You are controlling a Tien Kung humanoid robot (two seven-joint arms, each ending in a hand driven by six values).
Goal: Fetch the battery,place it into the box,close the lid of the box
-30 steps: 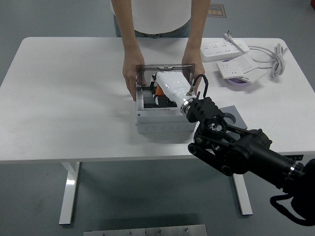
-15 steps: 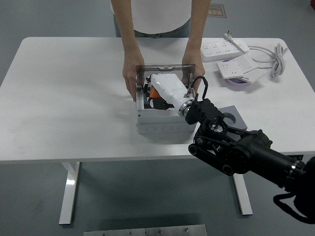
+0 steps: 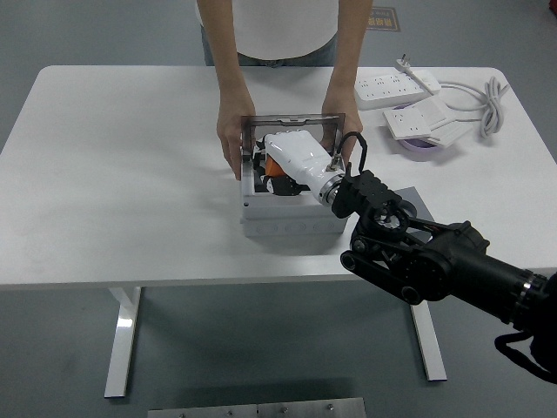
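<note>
Whereas a second ago the right hand (image 3: 291,157) was held higher over the far part of the box (image 3: 283,209), it is now seen lower and shifted toward the box's left side, with almost no further movement over the last half second. From this it is judged that the placing step is close to its end and that release is what remains before the lid is dealt with. The hand's white back is turned to the camera, so the fingers are hidden inside the box and it cannot be told whether they are gripping or loosened. An orange and black object (image 3: 276,171), taken to be the battery, is glimpsed under the hand, inside the box near its left wall. Too little of it is shown for its long axis or facing to be read; no claim is made on either. The transparent lid (image 3: 287,127) is kept upright at the far edge of the box, and the box is steadied by a person's hands (image 3: 231,139) at its left and right sides. The table (image 3: 122,157) is otherwise undisturbed. No left arm is seen.
</note>
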